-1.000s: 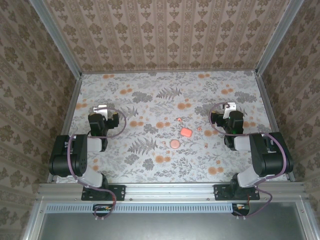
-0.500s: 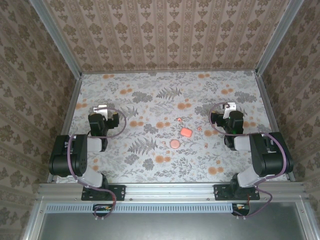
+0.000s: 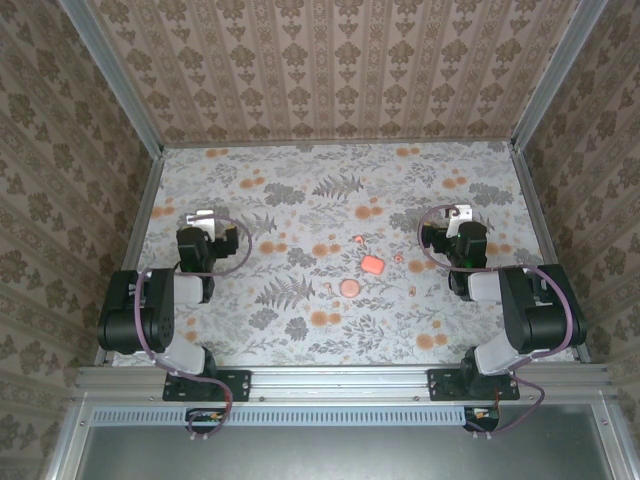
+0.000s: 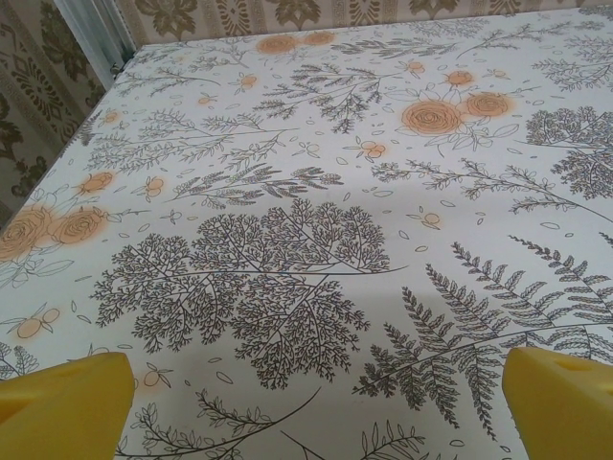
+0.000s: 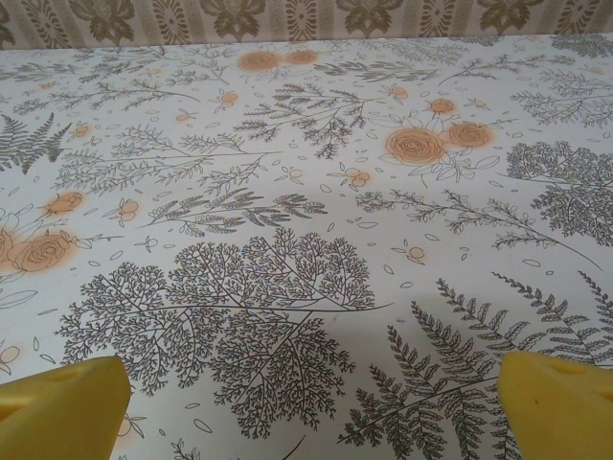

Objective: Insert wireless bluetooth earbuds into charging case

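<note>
charging case (image 3: 372, 265): coral-pink rounded square, lying flat mid-table (image 3: 250, 330), open or shut unclear | earbuds (image 3: 357, 240): tiny coral-pink specks near case, not touching it, pose unreadable

Bare table (image 3: 300, 180) ahead of left gripper (image 3: 204, 217) and right gripper (image 3: 458, 213), right up to back wall (image 3: 340, 70). Only flat print between spread yellow fingers (image 4: 67, 407) in both wrist views. Mid-table, between the arms: case (image 3: 372, 265), disc (image 3: 350, 287) just beside it, tiny earbuds (image 3: 358, 240) near. Wide lanes inward from either side. Rails (image 3: 143, 215) and side walls close outside each arm.
</note>
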`<control>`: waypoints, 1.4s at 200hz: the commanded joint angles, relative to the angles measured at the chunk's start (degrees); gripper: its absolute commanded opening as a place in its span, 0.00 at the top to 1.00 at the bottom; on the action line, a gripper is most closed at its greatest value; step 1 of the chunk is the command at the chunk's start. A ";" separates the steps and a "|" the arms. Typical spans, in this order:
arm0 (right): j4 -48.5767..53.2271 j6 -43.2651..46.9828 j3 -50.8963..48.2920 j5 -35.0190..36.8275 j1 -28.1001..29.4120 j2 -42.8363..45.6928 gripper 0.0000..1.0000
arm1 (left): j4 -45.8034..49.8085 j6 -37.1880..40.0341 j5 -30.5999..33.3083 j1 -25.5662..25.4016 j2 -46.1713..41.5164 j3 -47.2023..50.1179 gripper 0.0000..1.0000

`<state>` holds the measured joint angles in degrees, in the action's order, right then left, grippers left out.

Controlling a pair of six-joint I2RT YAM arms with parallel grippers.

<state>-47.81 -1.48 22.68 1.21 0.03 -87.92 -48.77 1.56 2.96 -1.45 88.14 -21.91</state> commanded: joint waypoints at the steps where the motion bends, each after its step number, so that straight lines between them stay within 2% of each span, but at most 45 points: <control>1: -0.62 -0.19 0.87 -0.60 0.23 0.33 0.00 | 0.26 0.97 -0.95 0.33 -0.23 -1.36 0.00; 94: -0.66 -0.40 0.94 0.16 0.28 0.46 0.00 | 0.16 0.79 -0.16 0.32 -0.56 -1.29 0.00; 108: 2.29 -0.80 2.08 1.13 0.23 1.84 0.00 | 1.87 0.70 0.19 0.16 -2.20 -1.49 0.00; 127: 12.53 -0.74 5.70 0.56 0.48 6.44 0.00 | 9.65 2.05 0.90 -1.16 -7.16 -3.35 0.00; 147: 31.94 -3.49 12.80 0.43 1.16 12.40 0.00 | 20.60 3.14 0.73 -3.66 -12.99 -6.98 0.03; 170: 55.53 -9.08 22.64 2.27 3.06 15.50 0.00 | 33.13 -0.70 1.14 -7.07 -17.61 -12.71 0.07; 190: 70.06 -11.78 27.85 4.31 6.65 16.55 0.00 | 42.92 -2.70 1.39 -11.62 -18.10 -18.40 0.08; 214: 85.66 -15.26 34.47 7.71 13.29 15.85 0.00 | 53.63 -4.01 0.93 -16.74 -14.36 -25.72 0.08; 241: 96.56 -24.41 39.05 5.53 18.41 12.99 0.00 | 63.08 -6.77 -3.01 -19.93 -8.48 -31.65 0.10; 262: 97.84 -29.98 40.01 -0.85 21.27 10.20 0.00 | 65.93 -9.35 -4.55 -21.58 -5.20 -33.11 0.12; 280: 98.27 -33.64 41.54 -1.31 24.54 6.55 0.02 | 66.40 -11.62 -4.37 -22.36 -4.02 -32.81 0.12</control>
<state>42.68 -26.20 61.36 2.96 21.26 -77.17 10.20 -5.37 0.32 -22.79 82.85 -53.76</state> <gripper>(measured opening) 0.994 0.878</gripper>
